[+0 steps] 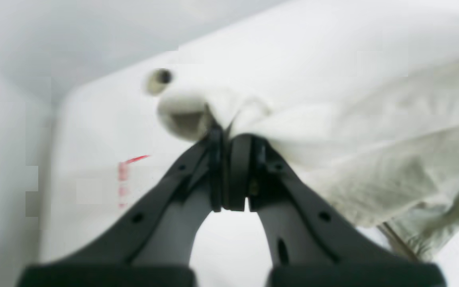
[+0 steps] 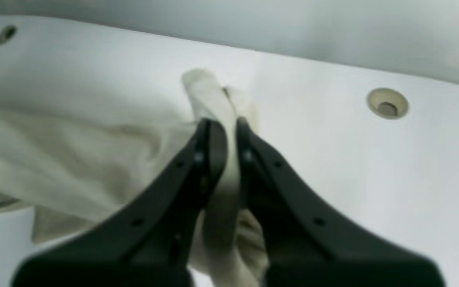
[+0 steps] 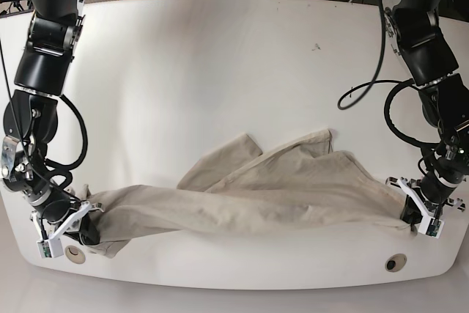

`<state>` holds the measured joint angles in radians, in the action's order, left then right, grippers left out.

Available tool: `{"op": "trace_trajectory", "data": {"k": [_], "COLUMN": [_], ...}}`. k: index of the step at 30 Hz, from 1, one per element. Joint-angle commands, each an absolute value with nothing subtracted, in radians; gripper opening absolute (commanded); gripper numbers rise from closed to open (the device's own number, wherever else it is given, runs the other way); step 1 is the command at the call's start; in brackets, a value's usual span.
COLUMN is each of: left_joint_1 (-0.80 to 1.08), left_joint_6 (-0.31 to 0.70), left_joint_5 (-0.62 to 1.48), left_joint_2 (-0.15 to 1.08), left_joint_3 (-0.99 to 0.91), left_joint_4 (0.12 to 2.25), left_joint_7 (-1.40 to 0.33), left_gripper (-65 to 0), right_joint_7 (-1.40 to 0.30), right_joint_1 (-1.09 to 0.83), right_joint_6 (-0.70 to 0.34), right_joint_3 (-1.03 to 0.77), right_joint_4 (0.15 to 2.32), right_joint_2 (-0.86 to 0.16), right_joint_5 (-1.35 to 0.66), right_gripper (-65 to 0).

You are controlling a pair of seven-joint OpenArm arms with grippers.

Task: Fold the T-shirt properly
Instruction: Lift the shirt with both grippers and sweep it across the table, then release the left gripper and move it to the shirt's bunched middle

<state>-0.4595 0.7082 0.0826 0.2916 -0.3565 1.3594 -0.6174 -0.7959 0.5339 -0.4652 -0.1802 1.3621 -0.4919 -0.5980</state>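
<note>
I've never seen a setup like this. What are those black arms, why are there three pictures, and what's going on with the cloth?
The machine is a robot with two arms, bending over a white table. The wide picture comes from a camera looking down on the whole scene. The other two come from small cameras on the wrists, so each shows its own black pincer from close behind.

Over the table hangs a beige T-shirt, wrinkled and stretched out sideways near the front edge. The left gripper, on the right of the wide picture, is pinched shut on one end of the shirt. The right gripper, on the left of the wide picture, is pinched shut on the other end. So the shirt is held at both ends, with its middle stretched in the air. The round spots near the table edge are small holes.
</note>
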Motion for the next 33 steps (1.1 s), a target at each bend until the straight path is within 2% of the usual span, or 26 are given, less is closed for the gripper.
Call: {"op": "trace_trajectory", "data": {"k": [1, 2, 4, 6, 8, 11, 12, 19, 24, 29, 33], "left_joint_1": [-0.51, -0.516, -0.516, -0.519, -0.516, -0.516, -0.516, -0.493, -0.337, -0.134, -0.05], "left_joint_6": [0.698, 0.698, 0.698, 0.698, 0.698, 0.698, 0.698, 0.698, 0.698, 0.698, 0.698], "left_joint_5": [0.099, 0.097, 0.099, 0.099, 0.101, 0.101, 0.104, 0.228, 0.337, 0.378, 0.378], "left_joint_2": [0.315, 0.317, 0.343, 0.349, 0.352, 0.354, 0.369, 0.398, 0.394, 0.363, 0.297], "left_joint_3": [-0.36, -0.36, -0.355, -0.325, -0.317, -0.326, -0.326, -0.323, -0.311, -0.182, -0.148], "left_joint_4": [1.326, 1.314, 1.293, 1.288, 1.294, 1.296, 1.296, 1.326, 1.465, 1.627, 1.658], "left_joint_7": [-0.553, -0.552, -0.547, -0.549, -0.545, -0.552, -0.552, -0.57, -0.668, -0.673, -0.671], "left_gripper": [-65.0, -65.0, -57.5, -44.2, -26.4, -7.5, -4.7, -7.9, -8.5, -8.3, -8.3], "right_joint_7": [-0.746, -0.746, -0.745, -0.743, -0.743, -0.743, -0.743, -0.75, -0.779, -0.779, -0.779], "right_joint_1": [0.573, 0.573, 0.578, 0.59, 0.591, 0.595, 0.595, 0.595, 0.591, 0.587, 0.587], "right_joint_6": [-0.456, -0.456, -0.456, -0.456, -0.456, -0.456, -0.456, -0.456, -0.456, -0.456, -0.456], "right_joint_3": [-0.185, -0.185, -0.185, -0.185, -0.183, -0.183, -0.183, -0.183, -0.188, -0.186, -0.186], "right_joint_4": [1.345, 1.345, 1.336, 1.336, 1.336, 1.34, 1.34, 1.343, 1.362, 1.394, 1.392], "right_joint_2": [-0.49, -0.49, -0.489, -0.487, -0.487, -0.492, -0.493, -0.493, -0.493, -0.493, -0.493], "right_joint_5": [-0.567, -0.567, -0.565, -0.565, -0.565, -0.565, -0.565, -0.567, -0.565, -0.565, -0.565], "right_gripper": [-65.0, -65.0, -65.0, -65.0, -65.0, -65.0, -65.0, -65.0, -65.0, -65.0, -65.0]}}
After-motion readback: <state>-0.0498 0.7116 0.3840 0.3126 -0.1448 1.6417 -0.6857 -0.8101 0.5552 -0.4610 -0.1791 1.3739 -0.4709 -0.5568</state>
